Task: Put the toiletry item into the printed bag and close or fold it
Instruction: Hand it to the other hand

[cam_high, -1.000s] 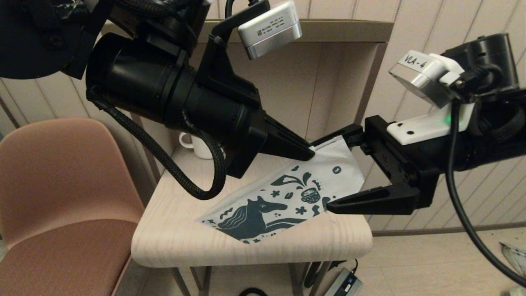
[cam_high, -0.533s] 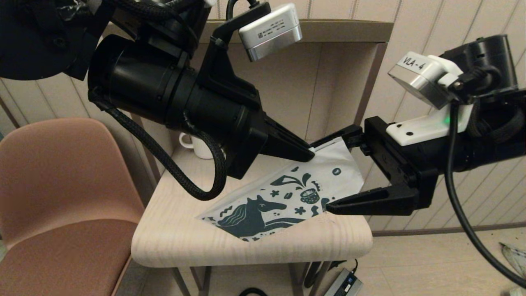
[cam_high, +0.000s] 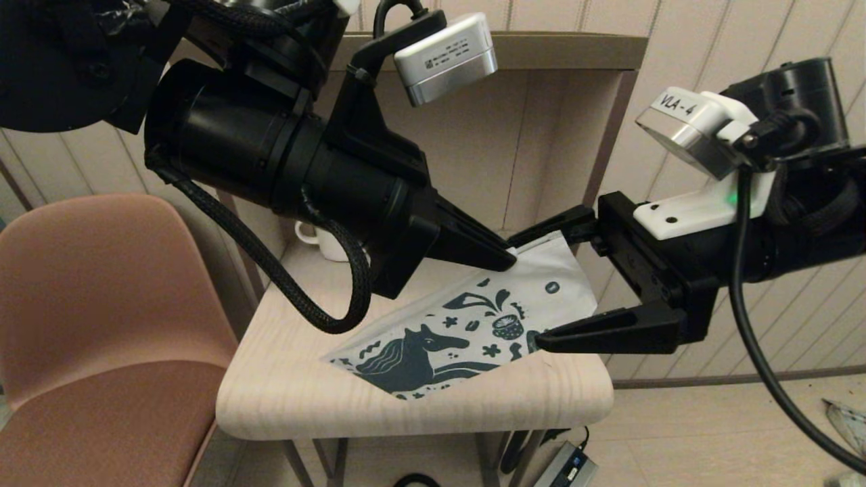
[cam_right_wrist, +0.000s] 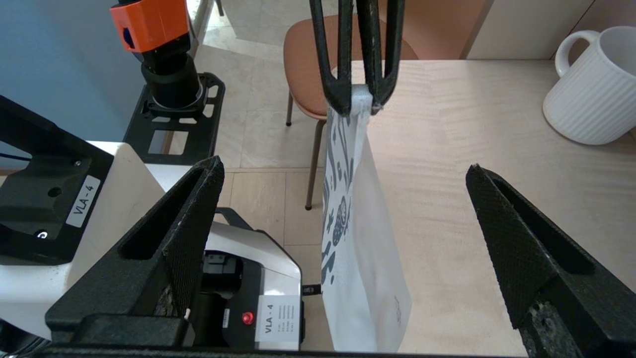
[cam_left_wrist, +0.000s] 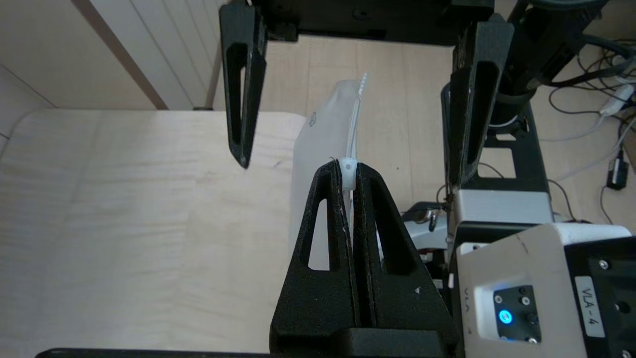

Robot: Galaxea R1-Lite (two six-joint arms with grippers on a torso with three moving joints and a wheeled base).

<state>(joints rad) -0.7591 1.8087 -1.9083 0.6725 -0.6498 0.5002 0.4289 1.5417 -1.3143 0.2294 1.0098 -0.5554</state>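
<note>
A: Head view: the printed bag [cam_high: 467, 318] is held tilted by one upper corner, its lower edge on the desk [cam_high: 291, 385], apparently so its top is presented. The toiletry item cannot be seen.

B: Left wrist view: the left gripper [cam_left_wrist: 349, 171] is seen fully closed on the zip strip.

A: Right wrist view: the right gripper [cam_right_wrist: 343, 209] is spread wide around the hanging bag, nothing gripped.

Printed bag [cam_high: 473, 318]: on the counter [cam_high: 304, 379], right of centre, far corner lifted.
Mug [cam_high: 325, 240]: far left on the counter.
Chair [cam_high: 101, 325]: left of the counter.
</note>
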